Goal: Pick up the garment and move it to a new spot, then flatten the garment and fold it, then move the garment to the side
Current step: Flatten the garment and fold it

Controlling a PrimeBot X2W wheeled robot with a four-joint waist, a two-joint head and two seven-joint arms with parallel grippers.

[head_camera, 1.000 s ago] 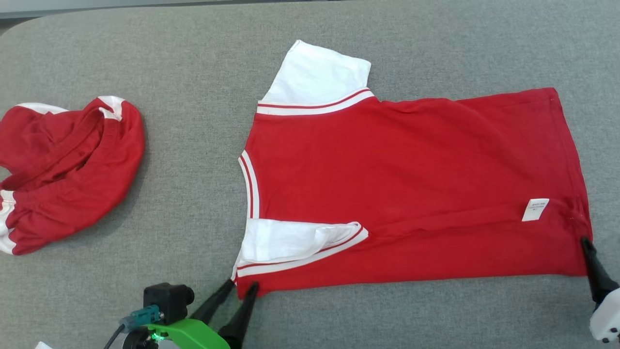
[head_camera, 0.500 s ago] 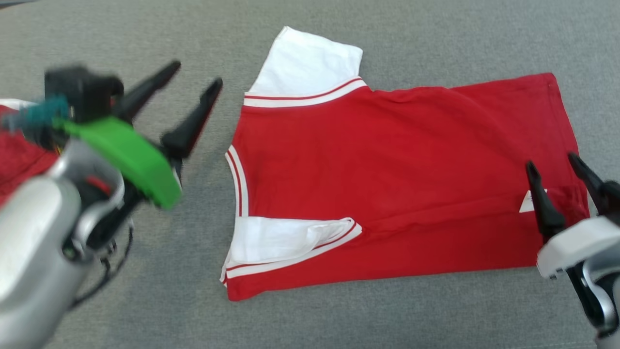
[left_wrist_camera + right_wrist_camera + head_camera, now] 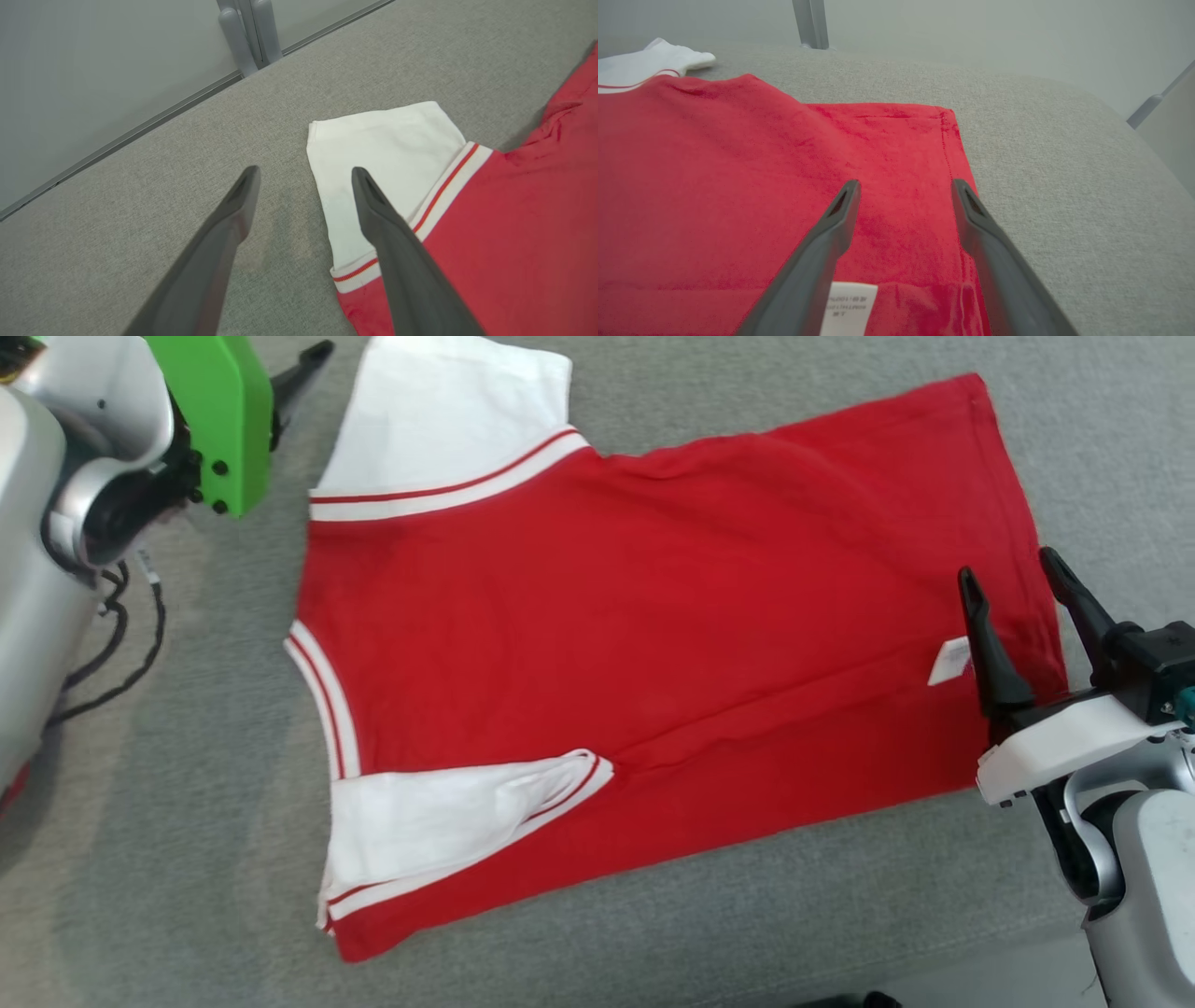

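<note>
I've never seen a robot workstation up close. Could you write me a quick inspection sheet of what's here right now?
Surface: grey cloth-covered table, smooth.
Job's things: red shirt lying flat; far white sleeve spread out, near white sleeve folded onto the body; white label near the hem.
Clutter: a red sliver at the head view's left edge, too little to identify.
Grippers: left gripper open, empty, at the far sleeve's edge; right gripper open, empty, over the hem by the label.
Cables: black cables hanging from the left arm.
Surroundings: grey wall with metal posts behind the table.
</note>
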